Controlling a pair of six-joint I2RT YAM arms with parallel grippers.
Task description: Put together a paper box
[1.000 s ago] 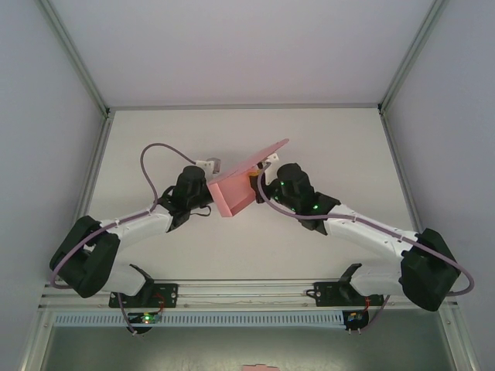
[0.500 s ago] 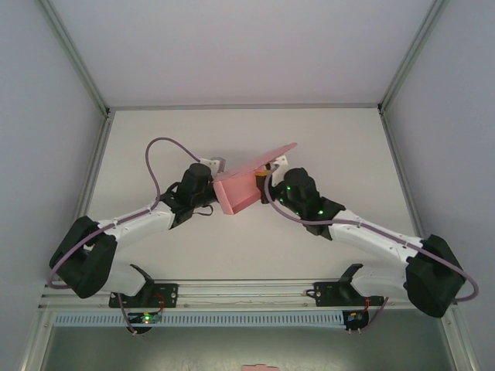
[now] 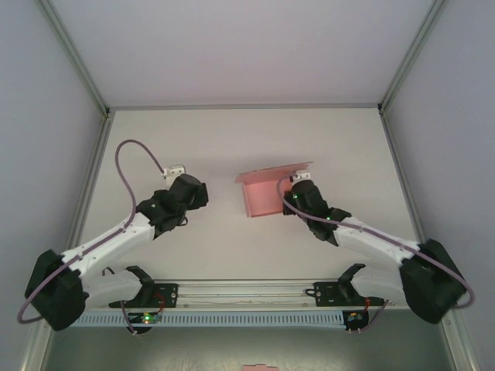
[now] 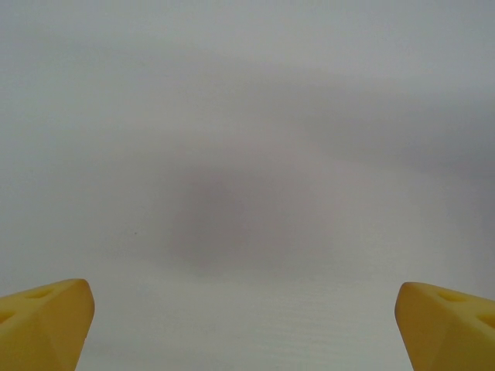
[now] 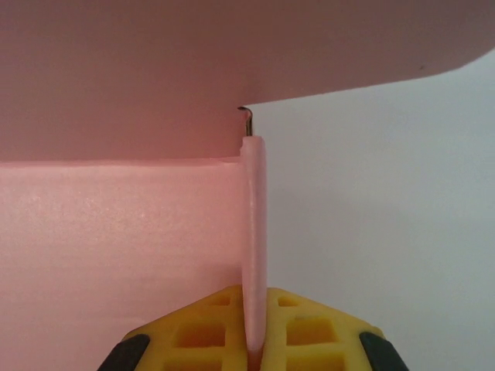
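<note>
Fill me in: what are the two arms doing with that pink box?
The right claw is shut on one thin side wall of the pink paper box, whose wide flap is not closed. The left claw is open and empty. It sits apart from the box, to its left, above the bare table.

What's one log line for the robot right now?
left gripper: open, empty | right gripper: shut on paper box wall
</note>
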